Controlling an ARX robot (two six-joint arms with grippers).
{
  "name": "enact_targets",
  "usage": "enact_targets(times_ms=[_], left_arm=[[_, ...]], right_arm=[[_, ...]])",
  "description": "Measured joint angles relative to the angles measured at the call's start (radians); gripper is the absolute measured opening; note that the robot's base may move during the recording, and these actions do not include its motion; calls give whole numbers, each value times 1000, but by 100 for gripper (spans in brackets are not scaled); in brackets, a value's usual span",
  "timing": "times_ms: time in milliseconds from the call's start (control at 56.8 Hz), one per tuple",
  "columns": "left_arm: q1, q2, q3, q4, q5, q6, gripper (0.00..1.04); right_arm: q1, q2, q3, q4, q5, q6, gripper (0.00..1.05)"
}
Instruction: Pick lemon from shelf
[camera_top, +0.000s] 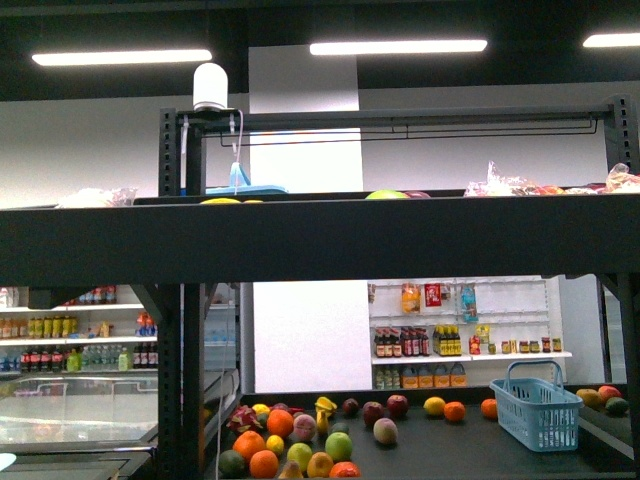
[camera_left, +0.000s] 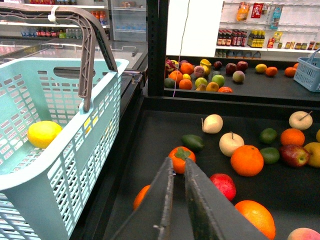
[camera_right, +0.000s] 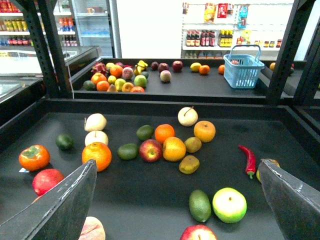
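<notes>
Lemon (camera_left: 44, 133) lies inside pale-blue basket (camera_left: 75, 150), left of left wrist frame; judged already picked, basket serving as drop point. Left gripper (camera_left: 179, 172) empty, jaws nearly together, above shelf (camera_left: 150, 150) deck near persimmon (camera_left: 182, 159). Right gripper (camera_right: 180, 200) spread wide, empty, over scattered fruit.

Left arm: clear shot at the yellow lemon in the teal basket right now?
Probably not directly. The lemon lies inside the basket behind its slotted wall, handle arched overhead. The left gripper sits outside, over the shelf deck, and would have to clear the rim first.
</notes>
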Motion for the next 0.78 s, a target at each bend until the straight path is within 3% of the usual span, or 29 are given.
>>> enact_targets(times_ms=[370, 775], left_arm=[[0, 0, 0, 0, 0, 0, 98], [0, 0, 0, 0, 0, 2, 97]], right_arm=[[0, 0, 0, 0, 0, 0, 97], [0, 0, 0, 0, 0, 0, 97]])
